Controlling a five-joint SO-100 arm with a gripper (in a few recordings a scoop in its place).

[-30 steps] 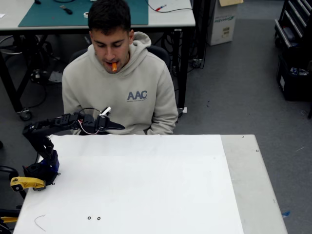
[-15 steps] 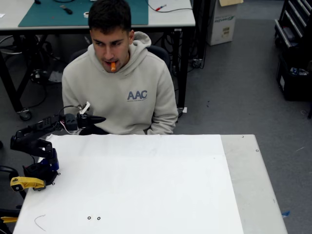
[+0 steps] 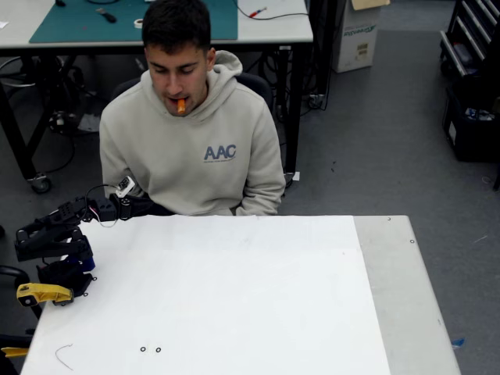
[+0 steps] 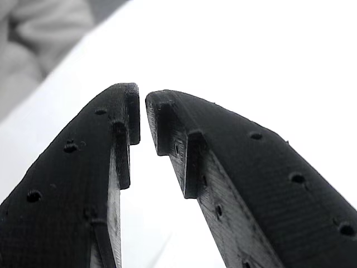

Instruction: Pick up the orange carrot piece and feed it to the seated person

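The orange carrot piece (image 3: 181, 105) sticks out of the mouth of the seated person (image 3: 223, 168), who sits behind the table in a beige hoodie. In the fixed view my black gripper (image 3: 152, 207) is low at the table's far left edge, in front of the person's arm and well below the carrot. The arm is folded back over its base. In the wrist view the gripper (image 4: 143, 97) has its two black fingertips almost touching, with nothing between them and the white tabletop behind.
The white table (image 3: 234, 297) has a grey strip (image 3: 406, 297) on its right side. A yellow clamp (image 3: 43, 293) sits at the arm's base at the left edge. A desk with a green mat (image 3: 78, 23) stands behind the person.
The arm has drawn back down and to the left, folding toward its base. The carrot piece has stayed in the person's mouth throughout.
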